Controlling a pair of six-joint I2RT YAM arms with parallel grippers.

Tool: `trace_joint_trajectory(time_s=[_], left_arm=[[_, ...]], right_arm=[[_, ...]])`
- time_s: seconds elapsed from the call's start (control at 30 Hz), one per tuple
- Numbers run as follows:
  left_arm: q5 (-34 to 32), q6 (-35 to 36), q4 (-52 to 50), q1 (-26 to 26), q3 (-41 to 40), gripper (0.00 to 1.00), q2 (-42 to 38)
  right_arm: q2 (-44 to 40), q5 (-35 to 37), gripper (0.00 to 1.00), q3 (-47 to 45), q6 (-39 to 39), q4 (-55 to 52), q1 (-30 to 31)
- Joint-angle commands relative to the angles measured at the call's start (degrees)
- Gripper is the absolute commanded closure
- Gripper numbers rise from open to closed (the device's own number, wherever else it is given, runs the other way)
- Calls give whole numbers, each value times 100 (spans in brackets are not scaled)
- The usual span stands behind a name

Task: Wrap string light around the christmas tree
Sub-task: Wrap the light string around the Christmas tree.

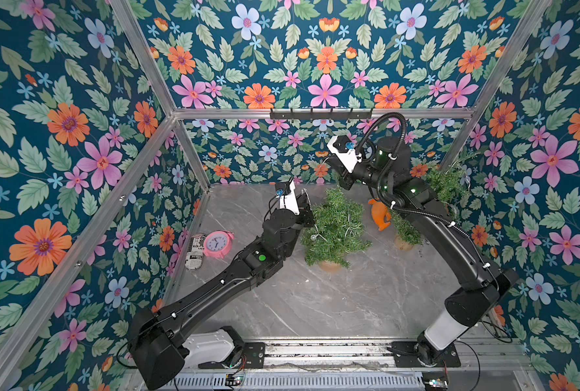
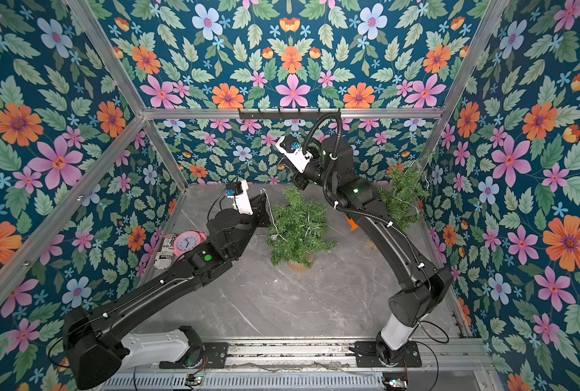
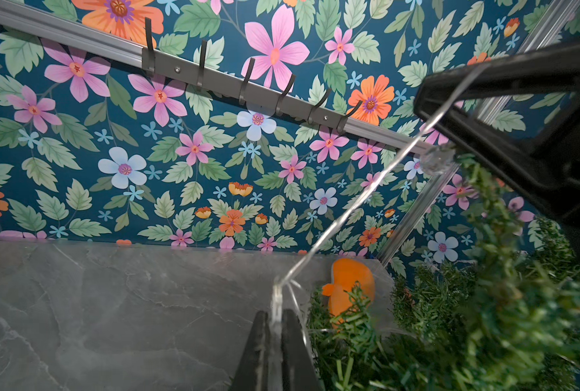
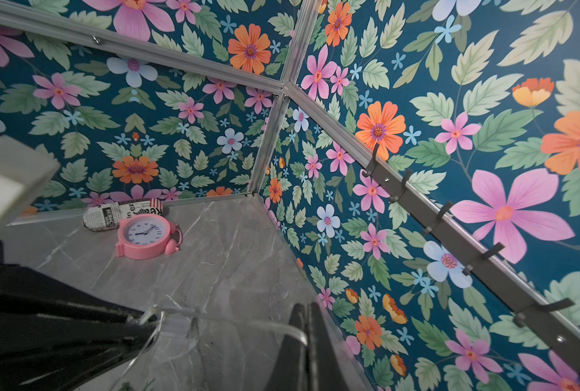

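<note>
The left hand (image 3: 275, 313) and right hand (image 4: 307, 306) each pinch the string light (image 3: 366, 194); pulling hard could snap it or tip the christmas tree (image 1: 336, 230).

left arm (image 1: 214, 298) black, white base segment, green light; right arm (image 1: 444, 237) same, plus black corrugated cable hose (image 1: 386, 116).

dark-blue floral walls (image 1: 281, 50), aluminium frame (image 1: 214, 113), a hook rail (image 1: 320, 116), grey marbled floor (image 1: 315, 298).

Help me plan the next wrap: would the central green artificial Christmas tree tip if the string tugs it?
Probably tippy: the central green artificial Christmas tree spreads far wider than its small tan round base. Probably light too: only thin needle branches show.
</note>
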Motion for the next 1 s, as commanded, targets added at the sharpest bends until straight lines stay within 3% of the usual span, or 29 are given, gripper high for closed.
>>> trace_joint_trajectory(time_s=[0.0,0.47,0.8,0.9,0.97], left_arm=[[32,17,-404,57,55,100,77],[423,285,-797,144,488,100,420],[717,99,-779,277,583,100,546],[905,81,-794,279,578,90,495],[1079,92,-806,278,587,74,424]], right_arm=[[125,-465,100,116,311,148,-133],[823,-753,100,418,569,262,-466],[1195,-964,100,206,825,336,-599],[1189,-966,100,7,869,391,-640],[1122,-957,100,-209,877,527,-655]])
